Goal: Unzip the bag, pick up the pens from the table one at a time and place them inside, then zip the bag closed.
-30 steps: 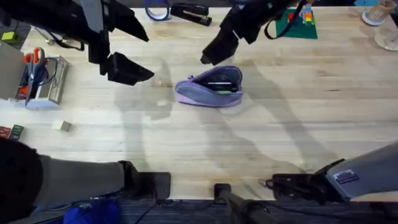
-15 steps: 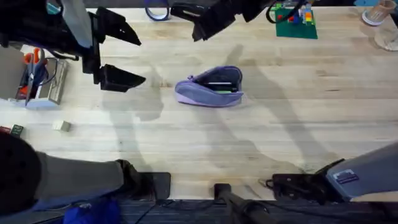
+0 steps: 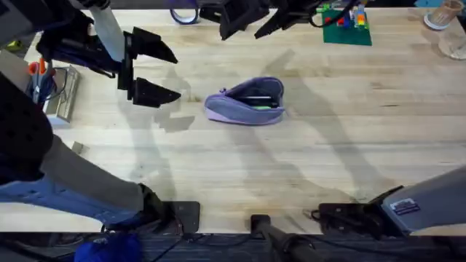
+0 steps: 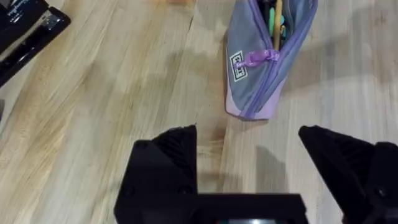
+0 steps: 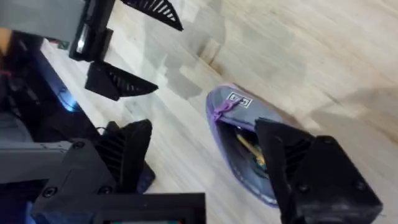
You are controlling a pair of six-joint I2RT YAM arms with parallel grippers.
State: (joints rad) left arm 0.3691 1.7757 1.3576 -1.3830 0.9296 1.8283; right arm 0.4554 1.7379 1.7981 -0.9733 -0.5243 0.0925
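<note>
The lavender bag (image 3: pixel 245 102) lies near the middle of the table (image 3: pixel 328 160) with its zipper open. Dark and greenish pens (image 3: pixel 256 102) lie inside it. My left gripper (image 3: pixel 176 76) hovers open to the left of the bag, empty. In the left wrist view the bag (image 4: pixel 261 68) lies just beyond my open left gripper (image 4: pixel 247 132), its purple zipper pull (image 4: pixel 261 57) at the near end, and pens (image 4: pixel 275 18) show in the mouth. My right gripper (image 3: pixel 240 33) hangs open and empty beyond the bag, near the far edge. The right wrist view shows the bag (image 5: pixel 245 124) between that gripper's fingers (image 5: pixel 130 149).
A black stapler (image 3: pixel 218 12) and a purple tape ring (image 3: pixel 184 13) sit at the far edge. A green plate with bricks (image 3: pixel 346 25) lies far right of them. A holder with scissors (image 3: pixel 44 84) stands at the left, a small block (image 3: pixel 76 148) near it.
The right gripper has risen from just above the bag and pulled back toward the far edge. The left gripper has come down lower over the table. The bag has not moved.
</note>
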